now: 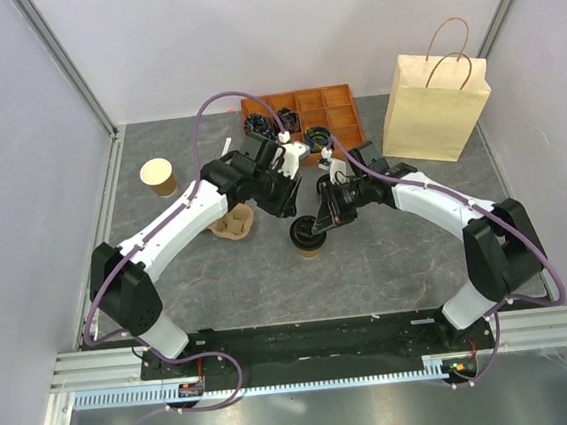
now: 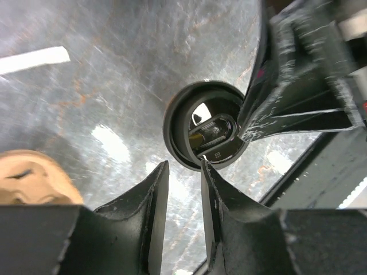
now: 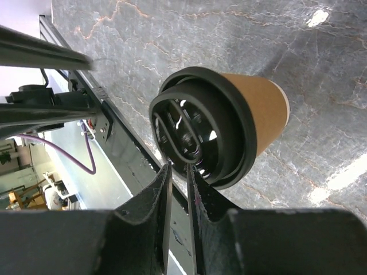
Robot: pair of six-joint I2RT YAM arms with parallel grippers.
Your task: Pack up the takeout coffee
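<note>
Right claw point(image 3: 178, 167): nearly closed, tips at lid point(image 3: 198, 134), holding nothing
Left claw point(image 2: 184, 165): slightly parted, holding nothing, just above lid
Takeout coffee point(image 3: 261, 109): upright on worktop point(image 1: 389, 263)

Centre of tabletop point(image 1: 389, 263): takeout coffee point(image 1: 308, 238), upright. cup carrier point(image 1: 232, 224) just left of it. lidless cup point(image 1: 159, 176) further left, toward the rear. compartment tray point(image 1: 338, 102) at rear centre, with paper bag point(image 1: 434, 108) upright to its right. right hand point(image 1: 315, 225) at the coffee's lid. left hand point(image 1: 283, 204) above, between carrier and coffee.
</note>
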